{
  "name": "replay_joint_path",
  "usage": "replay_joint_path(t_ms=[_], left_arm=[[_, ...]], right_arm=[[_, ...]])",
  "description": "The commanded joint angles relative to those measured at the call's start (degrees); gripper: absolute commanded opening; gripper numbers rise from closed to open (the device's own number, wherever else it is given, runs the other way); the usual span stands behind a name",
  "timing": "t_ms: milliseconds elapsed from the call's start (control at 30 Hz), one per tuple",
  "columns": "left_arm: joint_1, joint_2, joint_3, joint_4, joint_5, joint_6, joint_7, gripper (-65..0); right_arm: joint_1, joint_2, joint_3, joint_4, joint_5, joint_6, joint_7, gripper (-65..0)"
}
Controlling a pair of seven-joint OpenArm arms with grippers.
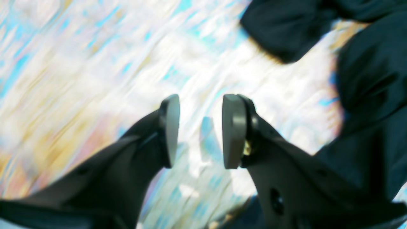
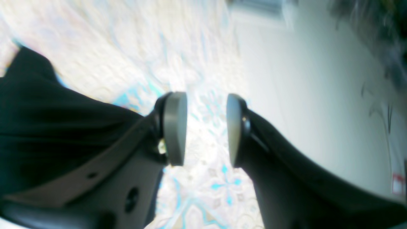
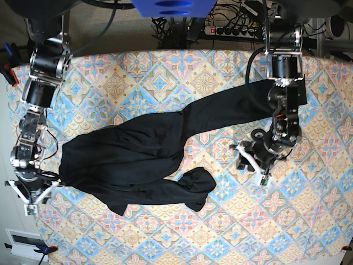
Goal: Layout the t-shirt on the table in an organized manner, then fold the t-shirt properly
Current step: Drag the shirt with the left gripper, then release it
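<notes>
The black t-shirt [image 3: 132, 160] lies crumpled on the patterned table [image 3: 220, 221]. Its body is bunched at the left, one long sleeve runs up to the right, and another curls near the middle. At the table's left edge my right gripper [image 3: 31, 194] hovers beside the shirt's left end. In the right wrist view it [image 2: 205, 127] is open and empty, with the black fabric [image 2: 47, 127] to its left. My left gripper [image 3: 252, 161] hangs below the stretched sleeve. In the left wrist view it [image 1: 200, 130] is open over bare cloth, with the shirt [image 1: 372, 79] to its right.
The table's left edge runs close to my right gripper, with pale floor [image 2: 302, 95] beyond it. A power strip and cables [image 3: 231, 27] lie behind the back edge. A blue object [image 3: 168, 6] hangs over the top centre.
</notes>
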Motion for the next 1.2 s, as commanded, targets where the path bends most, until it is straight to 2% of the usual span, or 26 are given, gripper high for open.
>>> replay_joint_path(t_ms=[0, 167, 433, 567, 633, 667, 767, 800, 867, 933, 1100, 1167], left_arm=[[-2.54, 0.75, 1.07, -1.19, 0.69, -0.19, -2.18, -44.7], [-8.78, 5.32, 7.49, -11.39, 4.65, -0.19, -5.61, -44.3], [-10.45, 11.48, 19.71, -14.99, 4.29, -0.19, -5.79, -44.2], [-12.21, 16.31, 22.35, -23.43, 4.65, -0.19, -8.43, -44.6], [-13.71, 17.89, 23.49, -29.06, 4.29, -0.19, -9.92, -46.0], [-14.5, 18.42, 24.02, -31.43, 4.12, -0.19, -10.54, -48.8], [-15.29, 18.77, 23.4, -31.78, 3.94, -0.19, -12.47, -62.3], [-15.55, 18.77, 22.35, -31.7, 3.94, -0.19, -12.73, -65.0], [-16.96, 18.51, 19.36, -30.29, 3.94, -0.19, -12.73, -65.0], [-17.31, 16.22, 14.97, -25.45, 3.94, -0.19, -11.59, -64.9], [-17.75, 11.48, 5.21, -10.6, 3.94, -0.19, -4.21, -65.0], [-17.93, 9.28, 3.01, -5.94, 3.94, -0.19, -1.92, -65.0]], right_arm=[[-1.84, 0.22, -0.12, 2.67, 0.26, 0.08, 0.17, -44.4], [-11.16, -3.48, -1.62, 13.13, 0.26, 0.08, 0.17, -44.4], [-21.53, -7.78, -3.2, 24.12, 0.26, 0.35, 0.17, -44.1], [-25.4, -9.19, -3.99, 28.42, 0.26, 0.35, -0.35, -44.1], [-26.98, -9.89, -4.43, 30.36, 0.26, 0.35, -1.23, -44.1], [-27.95, -10.07, -4.69, 31.5, 0.26, 0.35, -1.32, -44.1], [-29.97, -10.6, -4.78, 33.0, 0.26, 0.35, -1.32, -44.1], [-30.41, -10.6, -4.78, 33.08, 0.44, 0.35, -1.32, -44.1], [-31.12, -10.6, -4.69, 33.17, 3.16, 0.43, -1.32, -44.1], [-31.56, -10.6, -4.61, 33.17, 6.77, 0.43, -1.41, -44.1], [-31.91, -10.6, -4.69, 33.17, 10.81, 0.43, -1.5, -44.1], [-31.64, -10.6, -4.69, 32.91, 12.13, 0.43, -3.43, -44.0]])
